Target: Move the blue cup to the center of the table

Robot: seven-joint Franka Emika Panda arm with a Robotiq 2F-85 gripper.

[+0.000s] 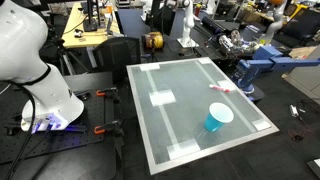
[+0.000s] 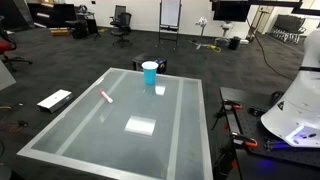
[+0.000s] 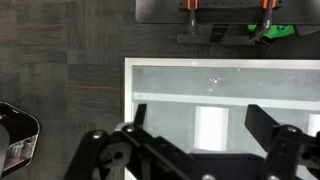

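One blue cup [image 1: 218, 118] is seen standing upright on the table [image 1: 190, 75]. Its long axis is straight up, with the white mouth pointed at the ceiling and the narrower base set on the glassy top. It's parked toward the near right corner in an exterior view. A pink marker [image 1: 221, 89] is laid flat just beyond it, not touching. In the wrist view the gripper [image 3: 196, 120] is spread wide, with nothing held.
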